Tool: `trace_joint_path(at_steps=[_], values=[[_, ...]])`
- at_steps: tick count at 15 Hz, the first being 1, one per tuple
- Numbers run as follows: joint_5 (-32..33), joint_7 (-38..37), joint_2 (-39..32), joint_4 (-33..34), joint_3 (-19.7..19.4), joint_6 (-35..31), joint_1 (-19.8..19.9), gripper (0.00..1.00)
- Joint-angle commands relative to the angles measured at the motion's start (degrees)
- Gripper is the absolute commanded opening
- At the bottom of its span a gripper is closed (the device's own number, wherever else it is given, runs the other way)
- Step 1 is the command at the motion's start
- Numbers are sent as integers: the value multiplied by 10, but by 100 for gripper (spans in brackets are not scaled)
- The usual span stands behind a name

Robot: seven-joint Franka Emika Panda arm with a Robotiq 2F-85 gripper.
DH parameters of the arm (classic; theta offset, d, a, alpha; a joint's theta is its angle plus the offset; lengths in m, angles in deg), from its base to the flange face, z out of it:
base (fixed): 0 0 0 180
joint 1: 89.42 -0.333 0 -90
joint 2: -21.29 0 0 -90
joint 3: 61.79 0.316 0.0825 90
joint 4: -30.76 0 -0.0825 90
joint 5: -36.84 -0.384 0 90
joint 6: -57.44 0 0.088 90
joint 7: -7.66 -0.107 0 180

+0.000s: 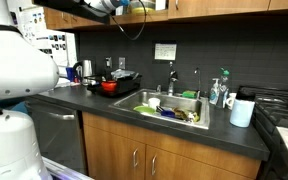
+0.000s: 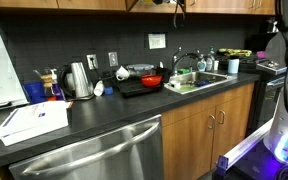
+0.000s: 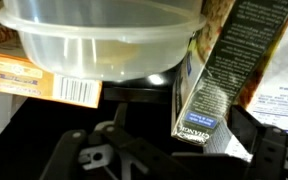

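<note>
The jaws stand fully open and hold nothing; they show as dark shapes along the bottom edge of the wrist view. Directly ahead of them sits a clear plastic container [image 3: 99,40], apart from the jaws, on a cabinet shelf [image 3: 134,92]. An orange box [image 3: 39,82] lies just beside the container's base. On the opposite side, a blue-and-white carton [image 3: 199,118] and a dark printed box [image 3: 242,50] lean close. In both exterior views the arm [image 1: 89,8] extends into the upper cabinets, well above the tabletop [image 1: 104,108].

Recommended procedure: centre the jaws on the container wall, advance slowly, and keep clear of the leaning carton, which looks liable to topple.
</note>
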Motion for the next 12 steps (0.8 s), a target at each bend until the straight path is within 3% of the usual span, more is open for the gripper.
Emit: trace_joint_path(at_steps=[1, 12], values=[[6, 9, -16, -7, -13, 0, -21, 100], [24, 6, -47, -19, 12, 0, -39, 100]])
